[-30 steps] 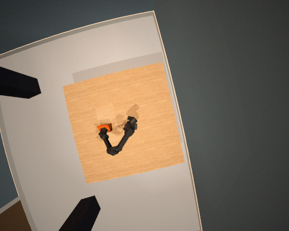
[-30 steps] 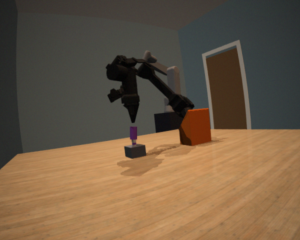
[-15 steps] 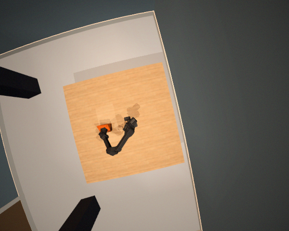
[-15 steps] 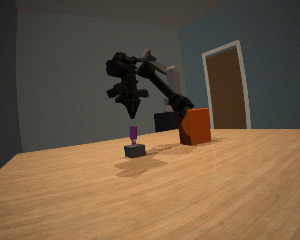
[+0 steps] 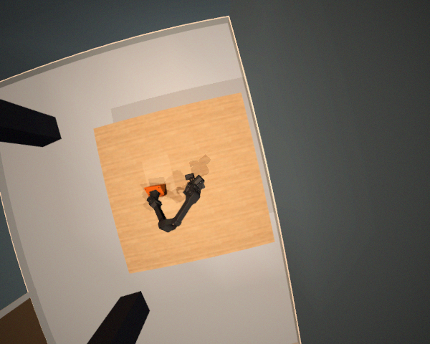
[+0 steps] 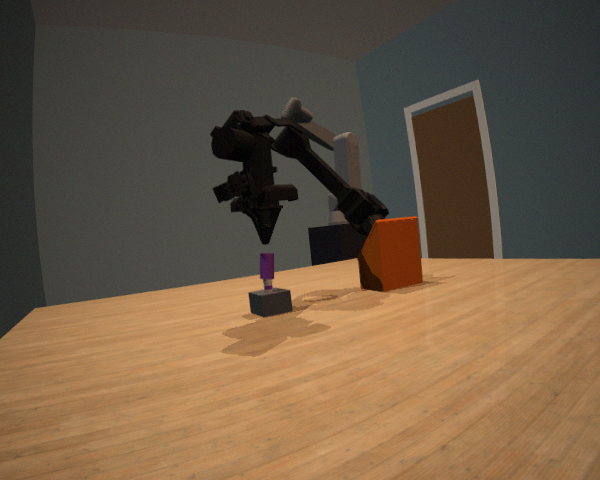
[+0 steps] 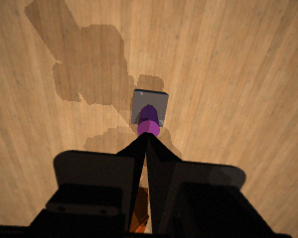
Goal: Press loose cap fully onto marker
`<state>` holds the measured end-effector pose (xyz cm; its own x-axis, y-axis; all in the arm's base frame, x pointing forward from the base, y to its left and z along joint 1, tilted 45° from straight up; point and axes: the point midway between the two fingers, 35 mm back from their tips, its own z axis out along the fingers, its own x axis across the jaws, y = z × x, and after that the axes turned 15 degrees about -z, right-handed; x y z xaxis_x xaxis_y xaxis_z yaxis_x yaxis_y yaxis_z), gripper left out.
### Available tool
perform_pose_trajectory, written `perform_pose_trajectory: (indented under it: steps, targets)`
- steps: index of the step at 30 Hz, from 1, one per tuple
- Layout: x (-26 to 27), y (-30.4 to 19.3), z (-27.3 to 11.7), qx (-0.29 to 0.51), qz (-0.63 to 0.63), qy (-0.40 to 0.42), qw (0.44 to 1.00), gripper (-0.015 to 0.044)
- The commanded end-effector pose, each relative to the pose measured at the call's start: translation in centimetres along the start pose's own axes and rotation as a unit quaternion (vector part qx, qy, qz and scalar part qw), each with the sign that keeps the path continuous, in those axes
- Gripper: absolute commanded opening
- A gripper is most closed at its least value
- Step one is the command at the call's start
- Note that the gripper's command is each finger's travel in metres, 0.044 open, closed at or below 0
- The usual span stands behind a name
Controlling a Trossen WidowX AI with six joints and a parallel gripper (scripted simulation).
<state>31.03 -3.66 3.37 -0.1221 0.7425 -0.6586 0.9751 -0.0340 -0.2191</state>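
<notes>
Cap (image 6: 266, 266) (image 7: 148, 128) stood upright on marker (image 6: 268, 283), just below our gripper (image 6: 265, 242) (image 7: 147, 136); fingertips met, nothing between; we judged straight downward press next.

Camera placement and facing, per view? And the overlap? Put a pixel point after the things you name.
Top: high overhead, facing down at the table (image 5: 215, 229); whole arm shows.
Exterior: low at the table's edge, facing across; arm and gripper (image 6: 265, 241) in profile.
Wrist: on the arm by the gripper (image 7: 148, 134), facing down past its fingers.
Exterior and wrist share purple cap (image 6: 266, 266) (image 7: 148, 128), holder block (image 6: 270, 302) (image 7: 150, 101).
</notes>
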Motion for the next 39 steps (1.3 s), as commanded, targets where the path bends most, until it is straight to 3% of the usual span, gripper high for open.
perform_pose_trajectory:
  steps: [1,21,32,35,39]
  targets:
    - [-0.1,-0.2,0.9,0.002,-0.003,-0.002,1.000,0.0000]
    - [-0.3,0.0,3.4,0.002,-0.003,-0.003,1.000,0.0000]
    - [-0.3,0.3,2.8,-0.007,0.002,0.000,1.000,0.0000]
    - [-0.3,0.6,1.0,-0.008,0.002,0.001,1.000,0.0000]
    - [-0.2,0.6,-4.3,-0.006,0.001,0.002,1.000,0.0000]
